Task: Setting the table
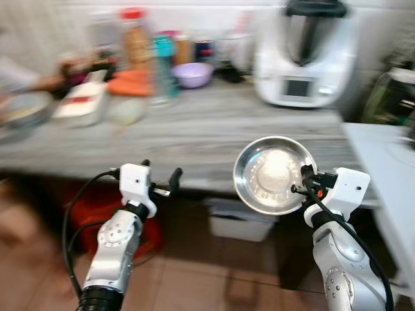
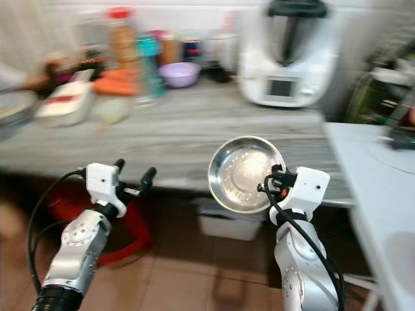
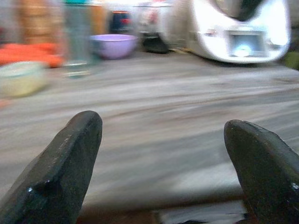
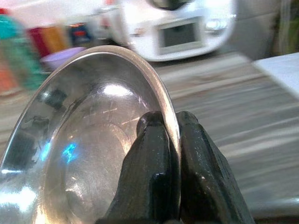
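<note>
A shiny steel bowl [image 1: 272,173] hangs tilted on edge in front of the grey counter [image 1: 194,129], its inside facing me. My right gripper [image 1: 307,181] is shut on the bowl's rim [image 4: 170,121], one finger [image 4: 152,163] inside the bowl and one outside. My left gripper [image 1: 160,175] is held level at the counter's front edge, open, with nothing between its fingers [image 3: 65,163]. The whole scene is blurred.
On the counter stand a white kitchen machine [image 1: 305,55], a purple bowl [image 1: 192,73], bottles and jars [image 1: 136,39], a white container [image 1: 81,103] and a pale lidded tub [image 1: 126,110]. A white table [image 1: 389,175] lies at the right. A red object [image 1: 91,220] and a white bin [image 1: 241,223] sit under the counter.
</note>
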Controlling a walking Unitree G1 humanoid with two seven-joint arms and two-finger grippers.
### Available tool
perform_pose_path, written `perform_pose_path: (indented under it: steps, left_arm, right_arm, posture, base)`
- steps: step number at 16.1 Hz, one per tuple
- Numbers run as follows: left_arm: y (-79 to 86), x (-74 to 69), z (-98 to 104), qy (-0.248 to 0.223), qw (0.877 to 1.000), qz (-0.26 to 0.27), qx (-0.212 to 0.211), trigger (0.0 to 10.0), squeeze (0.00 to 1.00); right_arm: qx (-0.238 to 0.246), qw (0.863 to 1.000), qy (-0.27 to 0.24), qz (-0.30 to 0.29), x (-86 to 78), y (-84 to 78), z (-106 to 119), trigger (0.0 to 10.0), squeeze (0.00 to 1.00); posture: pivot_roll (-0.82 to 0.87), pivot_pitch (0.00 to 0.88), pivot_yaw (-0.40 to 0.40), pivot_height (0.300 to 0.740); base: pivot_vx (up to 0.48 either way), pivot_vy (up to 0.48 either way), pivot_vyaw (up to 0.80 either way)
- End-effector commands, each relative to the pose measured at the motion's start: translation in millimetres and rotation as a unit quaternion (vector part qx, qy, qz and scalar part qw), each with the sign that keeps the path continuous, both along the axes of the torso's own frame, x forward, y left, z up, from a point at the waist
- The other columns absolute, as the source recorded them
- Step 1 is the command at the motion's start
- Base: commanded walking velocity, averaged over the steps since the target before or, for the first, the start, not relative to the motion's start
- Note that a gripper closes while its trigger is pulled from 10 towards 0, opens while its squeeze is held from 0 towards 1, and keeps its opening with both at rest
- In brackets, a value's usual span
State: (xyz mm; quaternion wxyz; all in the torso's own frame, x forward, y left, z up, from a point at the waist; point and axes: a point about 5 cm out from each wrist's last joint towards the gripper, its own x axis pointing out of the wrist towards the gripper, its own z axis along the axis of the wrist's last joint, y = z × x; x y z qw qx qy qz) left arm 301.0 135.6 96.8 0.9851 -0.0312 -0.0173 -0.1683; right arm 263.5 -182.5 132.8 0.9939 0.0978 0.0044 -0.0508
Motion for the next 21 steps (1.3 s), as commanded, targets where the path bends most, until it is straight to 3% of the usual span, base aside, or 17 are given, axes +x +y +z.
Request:
perform_pose_path:
  steps: [1,7,14,21]
  left_arm:
    - [-2.5,0.8,3,-0.005,1.0,-0.011,0.004,10.0,0.0]
    - [-3.2,-1.7,2,0.002,1.0,-0.012,-0.006,10.0,0.0]
    - [1.2,-33.9,-8,0.014,0.994,-0.098,0.035,10.0,0.0]
    - [-1.1,-38.5,-6,0.017,0.985,-0.167,0.05,10.0,0.0]
  right_arm:
    - [-0.001,1.0,-0.017,-0.009,1.7,-2.7,7,10.0,0.0]
    - [-0.004,1.0,-0.017,-0.011,2.5,-2.4,7,10.0,0.0]
    - [-0.008,0.999,0.001,-0.036,2.1,-9.6,1,10.0,0.0]
    - [0.062,0.993,0.064,-0.075,21.0,-13.5,-13,10.0,0.0]
  posture:
    - [-0.09,0.0,0.019,0.74]
    - [-0.09,0.0,0.019,0.74]
    - [-0.08,0.0,0.012,0.74]
    - [-0.08,0.0,0.016,0.74]
  base:
    - [0.394,0.0,0.0]
    - [0.323,0.0,0.0]
    - [0.0,0.0,0.0]
    - [0.0,0.0,0.0]
